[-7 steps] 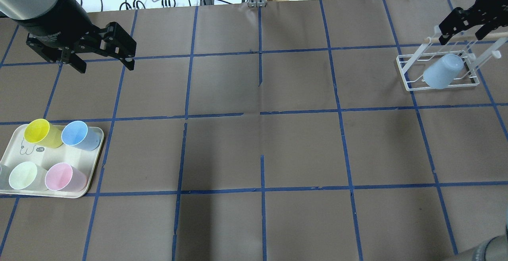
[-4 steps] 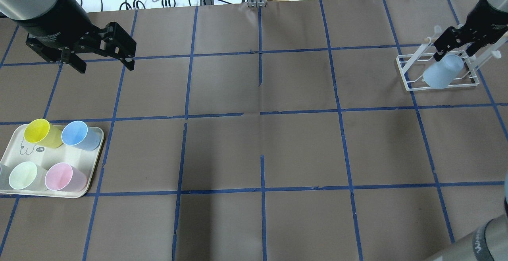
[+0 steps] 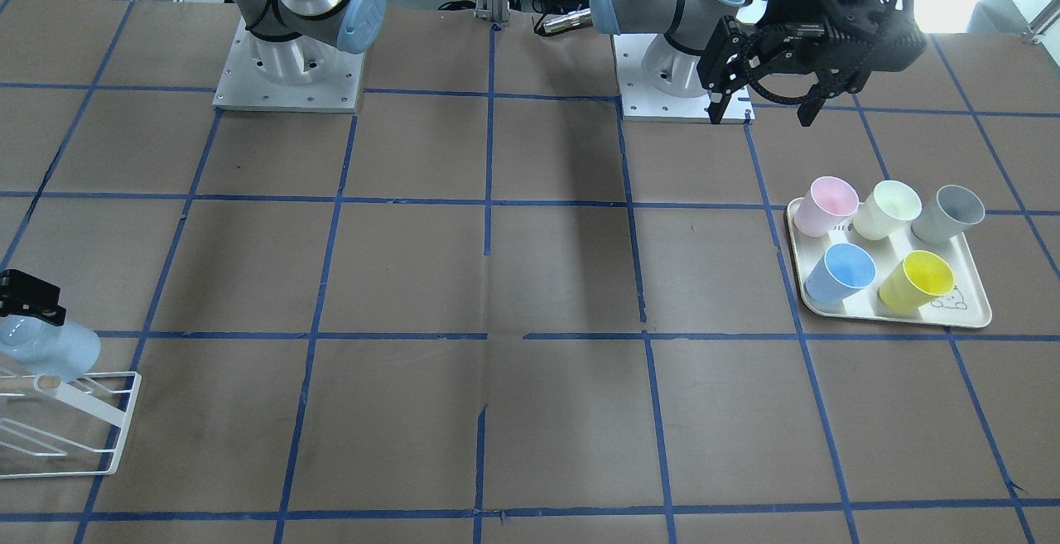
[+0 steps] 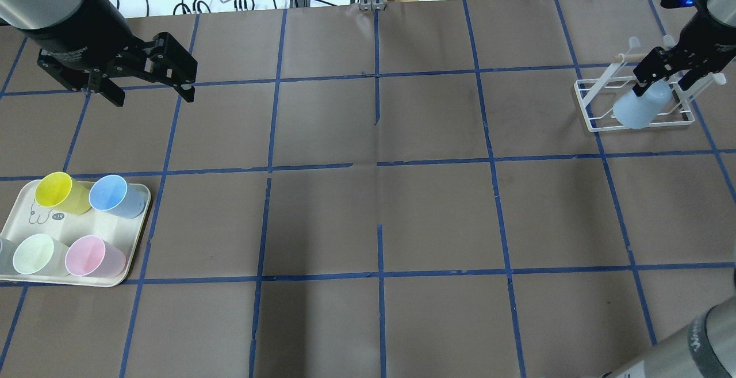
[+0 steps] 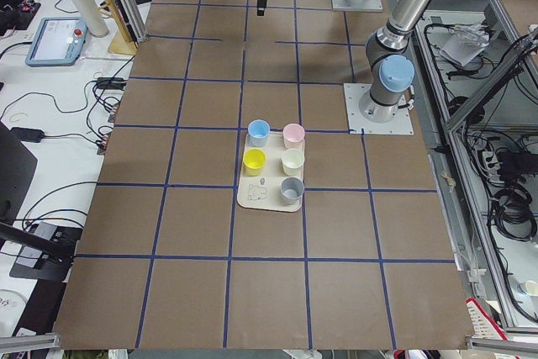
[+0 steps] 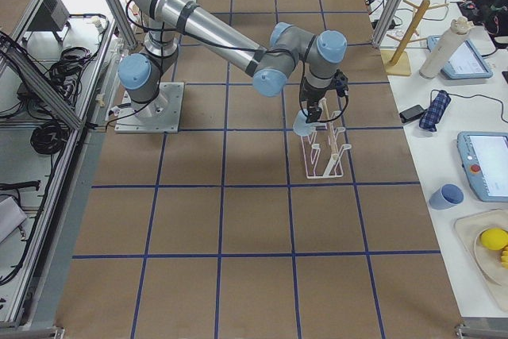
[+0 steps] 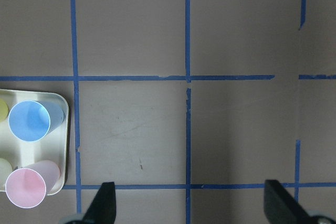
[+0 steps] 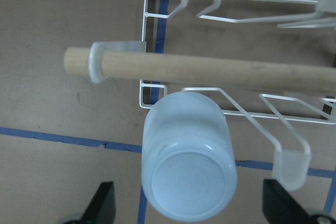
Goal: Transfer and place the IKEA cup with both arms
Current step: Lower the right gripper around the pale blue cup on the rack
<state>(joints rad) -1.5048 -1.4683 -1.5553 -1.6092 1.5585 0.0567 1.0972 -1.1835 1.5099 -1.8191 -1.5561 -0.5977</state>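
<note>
dark oval tag (image 4: 57,216) on tray (image 4: 86,225), seemingly "14", other lettering too small to read

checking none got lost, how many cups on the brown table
6. Five stand on the tray: pink cup, cream cup, grey cup nearer the robot; blue cup, yellow cup farther out. The IKEA cup sits bottom-up on the wire rack; none looks hidden.

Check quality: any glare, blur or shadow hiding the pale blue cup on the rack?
Overhead exterior: pale blue cup evenly lit, sharp; soft shadows cross only the table centre. Right wrist-mounted: cup large, slightly soft, no glare. Exterior front-facing: cup cut by the left edge; top right corner blown out.
</note>
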